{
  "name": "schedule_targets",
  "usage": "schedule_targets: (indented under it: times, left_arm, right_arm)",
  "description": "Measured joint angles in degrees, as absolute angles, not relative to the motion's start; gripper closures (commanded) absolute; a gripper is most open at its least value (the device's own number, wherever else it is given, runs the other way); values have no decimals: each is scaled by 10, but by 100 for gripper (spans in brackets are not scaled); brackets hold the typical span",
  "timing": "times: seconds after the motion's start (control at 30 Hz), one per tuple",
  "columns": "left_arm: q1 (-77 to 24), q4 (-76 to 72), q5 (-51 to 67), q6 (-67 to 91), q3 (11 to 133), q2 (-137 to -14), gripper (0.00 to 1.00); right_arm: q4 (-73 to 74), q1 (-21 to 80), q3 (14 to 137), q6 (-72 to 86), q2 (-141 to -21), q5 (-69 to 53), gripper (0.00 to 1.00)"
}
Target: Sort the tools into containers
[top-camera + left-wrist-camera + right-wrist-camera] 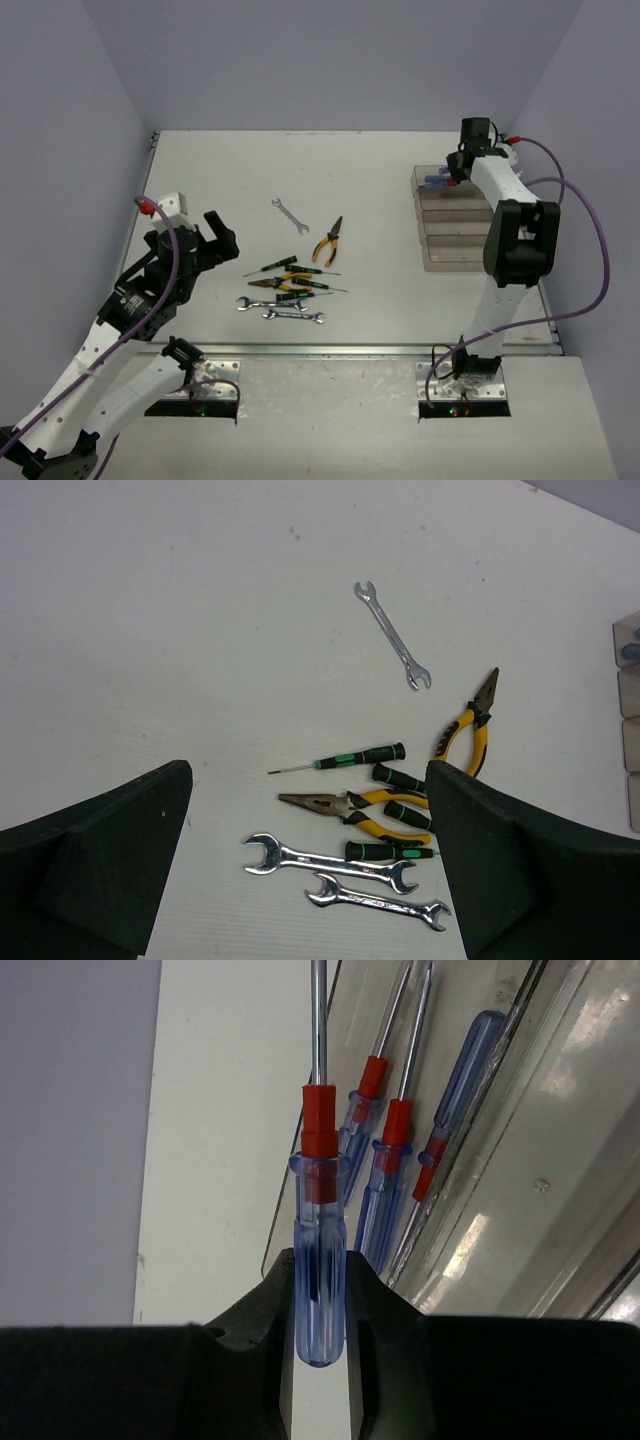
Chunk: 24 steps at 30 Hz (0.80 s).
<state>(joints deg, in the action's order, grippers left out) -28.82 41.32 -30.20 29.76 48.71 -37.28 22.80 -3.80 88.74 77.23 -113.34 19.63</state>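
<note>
My right gripper [458, 165] [320, 1305] is shut on a blue/red-handled screwdriver [321, 1210], holding it over the far bin of the clear containers [455, 252]. Three like screwdrivers [385, 1175] lie in that bin [560, 1110]. My left gripper [207, 243] [308, 770] is open and empty, above the table left of the loose tools. These are a lone wrench [288, 213] [392, 635], yellow pliers [328, 240] [465, 730], green-handled screwdrivers [273, 266] [350, 759], more pliers [287, 283] [360, 805] and two wrenches [262, 303] [330, 860].
Grey walls close in the white table on the left, back and right. The container row stands near the right wall, its edge showing in the left wrist view [630, 690]. A metal strip [350, 350] marks the table's near edge, by the arm bases.
</note>
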Motion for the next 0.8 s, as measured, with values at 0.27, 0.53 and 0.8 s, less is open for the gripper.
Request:
schedule_targets:
  times: [0.27,0.53,0.8]
  left_arm:
    - [-288,413,-299,298,487,-380,0]
    - [-288,413,-293,297,487,-383,0]
    - [-288,414,-303,298,487,-383,0]
  right_arm:
    - [240,-40,895,821,-1173,204,69]
    - [206,-40,903,791,-1173,191,23]
    - [97,-30,882,620,-1146,47,19]
